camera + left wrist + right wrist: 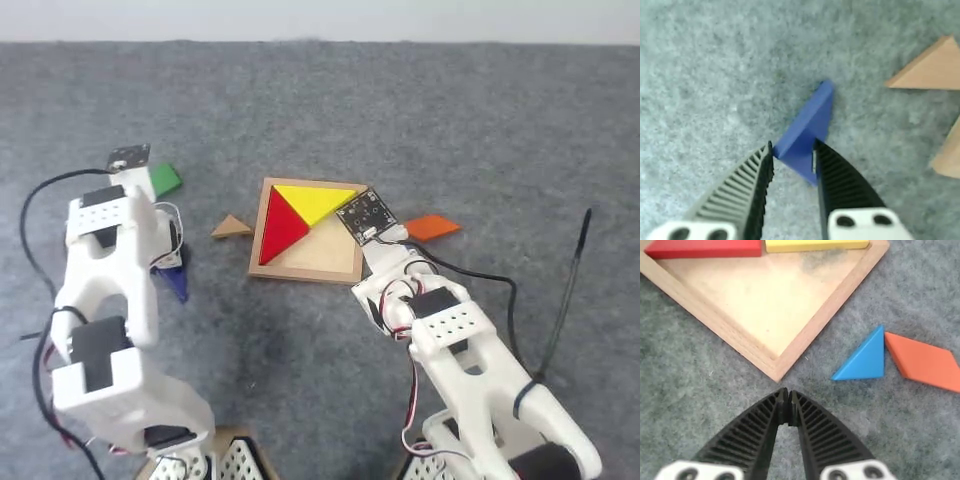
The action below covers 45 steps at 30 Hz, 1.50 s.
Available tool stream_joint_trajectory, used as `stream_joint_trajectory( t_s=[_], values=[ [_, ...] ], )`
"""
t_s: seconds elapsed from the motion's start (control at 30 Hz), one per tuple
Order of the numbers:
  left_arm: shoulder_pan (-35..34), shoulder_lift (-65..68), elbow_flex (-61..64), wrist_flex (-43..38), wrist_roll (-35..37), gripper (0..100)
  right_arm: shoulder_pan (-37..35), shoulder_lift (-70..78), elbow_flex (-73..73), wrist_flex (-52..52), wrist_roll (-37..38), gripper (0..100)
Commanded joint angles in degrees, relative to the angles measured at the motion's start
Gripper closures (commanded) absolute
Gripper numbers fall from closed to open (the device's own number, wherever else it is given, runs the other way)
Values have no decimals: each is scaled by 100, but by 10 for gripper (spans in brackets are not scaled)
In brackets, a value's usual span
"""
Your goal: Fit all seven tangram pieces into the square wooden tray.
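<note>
The desk (500, 110) is covered from edge to edge in a grey felt mat (300, 370), fuzzy and mottled with lighter and darker flecks. Beyond the far edge runs a plain, pale strip of wall (320, 18), whitish-grey. The light is soft and even, leaving only faint shadows on the felt.

Grey felt table (300, 110) bears the wooden tray (325, 257) centrally; tan triangle (231, 228) and green piece (166, 180) to its left; orange parallelogram (433, 227) and light-blue triangle (865, 360) to its right.
</note>
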Motion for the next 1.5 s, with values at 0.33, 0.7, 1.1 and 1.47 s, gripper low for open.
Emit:
stream_joint_trajectory(
  t_s=[0.33, 0.7, 1.1, 1.47],
  values=[
    [1178, -1125, 1165, -387, 70, 952, -31, -75, -44, -66, 62, 989],
    [1178, -1081, 1341, -589, 237, 979, -31, -75, -44, -66, 62, 989],
    [1407, -4202, 2211, -466, 343, 987, 4, -127, -53, -66, 62, 990],
    [3710, -3341, 1323, -967, 791, 987, 875, -136, -492, 295, -229, 991]
  ],
)
